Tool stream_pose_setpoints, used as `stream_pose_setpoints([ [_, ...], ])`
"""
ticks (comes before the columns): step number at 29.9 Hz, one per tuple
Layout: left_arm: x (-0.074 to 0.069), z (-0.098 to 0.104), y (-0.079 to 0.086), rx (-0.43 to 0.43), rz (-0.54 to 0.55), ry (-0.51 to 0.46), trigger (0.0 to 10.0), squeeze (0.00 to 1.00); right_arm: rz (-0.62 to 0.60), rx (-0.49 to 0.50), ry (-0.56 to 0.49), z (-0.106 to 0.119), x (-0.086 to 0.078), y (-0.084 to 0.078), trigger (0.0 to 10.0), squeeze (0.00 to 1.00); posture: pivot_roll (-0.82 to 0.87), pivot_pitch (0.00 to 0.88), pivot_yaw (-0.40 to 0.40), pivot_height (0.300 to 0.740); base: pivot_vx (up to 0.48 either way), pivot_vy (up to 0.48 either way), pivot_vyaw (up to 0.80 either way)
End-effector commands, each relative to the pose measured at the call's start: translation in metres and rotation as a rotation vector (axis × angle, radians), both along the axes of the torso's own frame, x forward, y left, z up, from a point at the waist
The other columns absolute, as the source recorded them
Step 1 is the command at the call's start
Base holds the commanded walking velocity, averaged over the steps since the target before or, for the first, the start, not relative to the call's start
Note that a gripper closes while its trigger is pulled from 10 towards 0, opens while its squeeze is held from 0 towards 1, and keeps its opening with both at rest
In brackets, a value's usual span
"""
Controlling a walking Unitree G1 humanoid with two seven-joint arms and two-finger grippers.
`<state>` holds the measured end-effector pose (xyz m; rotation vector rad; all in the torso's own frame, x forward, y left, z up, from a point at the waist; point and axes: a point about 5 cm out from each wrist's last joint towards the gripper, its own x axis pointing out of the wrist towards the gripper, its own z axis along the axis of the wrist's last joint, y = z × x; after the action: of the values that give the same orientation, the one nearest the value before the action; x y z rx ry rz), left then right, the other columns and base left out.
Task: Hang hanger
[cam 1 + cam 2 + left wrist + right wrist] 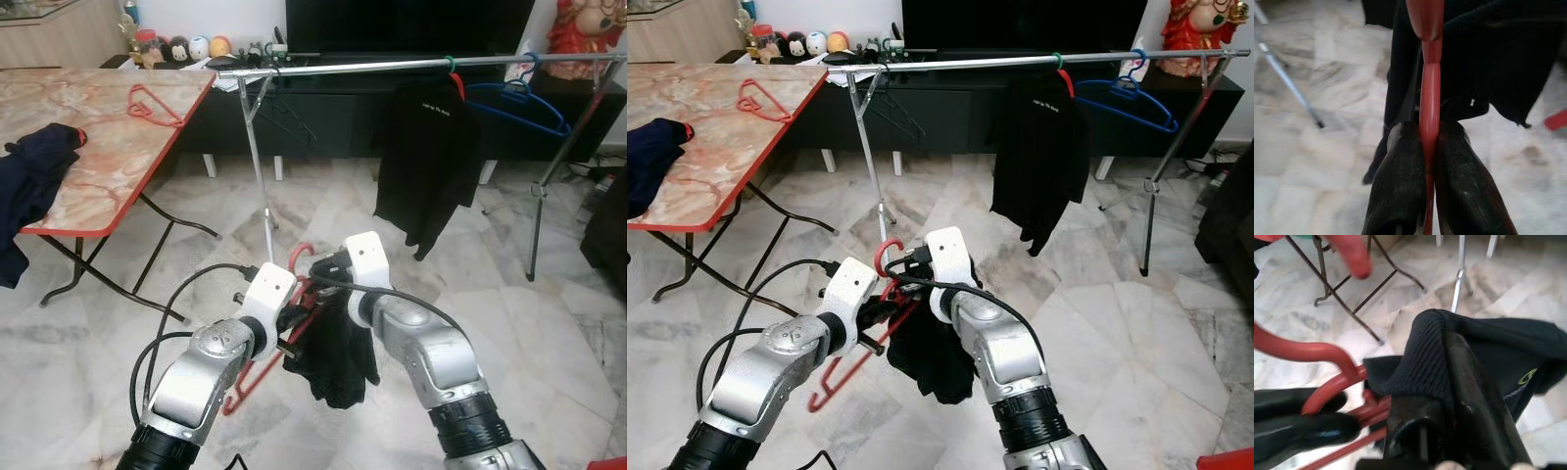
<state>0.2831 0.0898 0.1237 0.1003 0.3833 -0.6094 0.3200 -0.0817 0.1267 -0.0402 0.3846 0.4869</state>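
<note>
**Two grippers hold a red hanger and a dark shirt high over the floor**

The left gripper (1430,161) has its two black fingers (1398,191) pressed together on a thin bar of the red hanger (1430,93). The bar runs straight up between the fingers, so the gripper is clamped tight on it.

The right gripper (1449,382) is just beside the left one. The ribbed edge of the dark shirt (1425,357) is pulled over one of its black fingers (1469,396). I cannot tell if its fingers are together or apart, because the cloth hides them.

In the head views, both silver arms reach forward and meet in the middle. The red hanger (884,257) sits between the two grippers with its hook pointing up. Its long side slopes down toward the floor under the left arm. The dark shirt (931,357) hangs down in a bunch below the grippers, over the marble floor (1136,323).

The silver clothes rail (392,65) stands well apart from the grippers, farther ahead and higher up. A black shirt (429,157) hangs on it from a red hanger, and a blue hanger (514,98) hangs beside that one.

On the left is a folding table (98,166) with a red edge. Another red hanger (152,106) lies on top of it, and dark clothes (34,176) sit on its near end.
</note>
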Motion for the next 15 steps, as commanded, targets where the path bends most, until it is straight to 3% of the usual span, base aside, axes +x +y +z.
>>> stream_pose_setpoints([
  [1,0.001,0.015,-0.001,-0.054,-0.030,-0.057,10.0,0.00,0.042,-0.009,-0.078,0.015,0.002,-0.004,10.0,0.00,-0.02,0.000,0.007,0.740,0.000,0.000,0.00],
  [10,0.001,0.019,-0.002,-0.126,-0.070,-0.053,10.0,0.00,0.079,-0.091,-0.187,0.024,0.013,-0.047,10.0,0.00,-0.03,0.000,0.010,0.740,0.000,0.000,0.00],
  [15,-0.002,0.018,-0.003,-0.125,-0.119,-0.042,10.0,0.00,0.134,-0.129,-0.206,0.020,0.015,-0.057,10.0,0.00,-0.03,0.000,0.010,0.740,0.000,0.000,0.00],
])
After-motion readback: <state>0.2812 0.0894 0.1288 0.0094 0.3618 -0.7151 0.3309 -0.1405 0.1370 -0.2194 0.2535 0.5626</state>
